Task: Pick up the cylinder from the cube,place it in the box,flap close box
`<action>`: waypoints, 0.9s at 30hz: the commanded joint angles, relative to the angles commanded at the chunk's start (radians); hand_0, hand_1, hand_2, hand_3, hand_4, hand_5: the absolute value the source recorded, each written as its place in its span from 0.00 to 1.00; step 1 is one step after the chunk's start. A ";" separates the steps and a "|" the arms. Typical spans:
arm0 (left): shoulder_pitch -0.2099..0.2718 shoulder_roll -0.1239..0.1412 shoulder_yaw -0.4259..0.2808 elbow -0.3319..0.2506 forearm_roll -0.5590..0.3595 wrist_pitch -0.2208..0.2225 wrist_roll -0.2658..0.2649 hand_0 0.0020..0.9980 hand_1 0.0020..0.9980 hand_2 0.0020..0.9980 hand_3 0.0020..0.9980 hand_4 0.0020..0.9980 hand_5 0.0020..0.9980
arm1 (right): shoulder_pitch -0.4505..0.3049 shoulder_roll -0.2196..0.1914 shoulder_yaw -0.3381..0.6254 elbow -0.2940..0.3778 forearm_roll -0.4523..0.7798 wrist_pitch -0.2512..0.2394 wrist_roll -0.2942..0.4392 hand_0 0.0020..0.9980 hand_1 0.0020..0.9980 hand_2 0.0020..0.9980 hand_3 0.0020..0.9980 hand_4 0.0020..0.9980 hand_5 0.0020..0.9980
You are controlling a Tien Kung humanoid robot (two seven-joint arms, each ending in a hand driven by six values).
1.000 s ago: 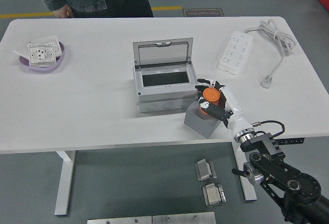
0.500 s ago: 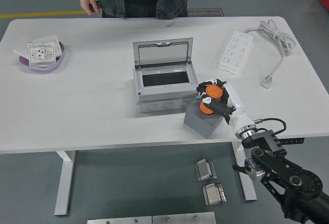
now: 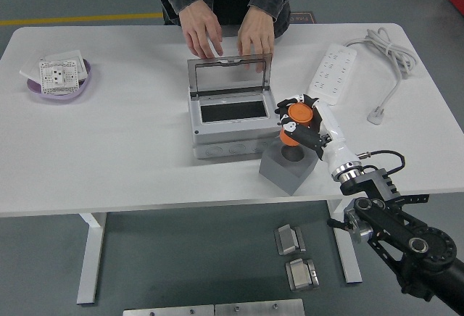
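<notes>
One object is in play at this moment: the orange cylinder [image 3: 296, 122] is pinched in the curled fingers of the right hand [image 3: 303, 127] and has been lifted off the grey cube [image 3: 288, 167]. The dark recess in the cube's top is now exposed below the cylinder, where a second ago the cylinder was seated in it. The lift is thus judged done, and the carry toward the box [image 3: 230, 123] is the step in hand.

Against the earlier frames, the cylinder is held higher, just beside the box's right wall, though not yet over the opening. Whether the cylinder's lower end is fully clear of the cube cannot be told for certain, since fingers cover part of it.

A second change is seen at the far side of the table. A person's two hands [image 3: 229, 35], which were off the table before, are now laid on the tabletop just behind the upright flap [image 3: 230, 75], perhaps touching its top edge. The flap is held open, and the box's dark interior is unobstructed.

The cube, the power strip [image 3: 333, 74] and the purple bowl [image 3: 59, 82] are unmoved. The left hand is not seen.
</notes>
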 joint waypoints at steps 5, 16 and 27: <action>0.000 0.001 0.004 0.002 -0.004 0.000 0.000 0.73 0.73 0.60 0.79 0.79 0.35 | 0.068 0.003 -0.032 -0.003 -0.096 -0.019 -0.036 0.53 0.42 0.43 0.26 0.20 0.00; -0.002 0.005 0.022 0.006 -0.020 0.000 0.000 0.73 0.73 0.60 0.79 0.79 0.36 | 0.266 0.044 -0.152 -0.071 -0.265 -0.019 -0.099 0.00 0.13 0.39 0.24 0.11 0.00; -0.007 0.009 0.046 0.011 -0.038 0.000 -0.001 0.73 0.73 0.60 0.79 0.79 0.36 | 0.502 0.101 -0.353 -0.266 -0.465 -0.014 -0.140 0.00 0.12 0.38 0.24 0.12 0.00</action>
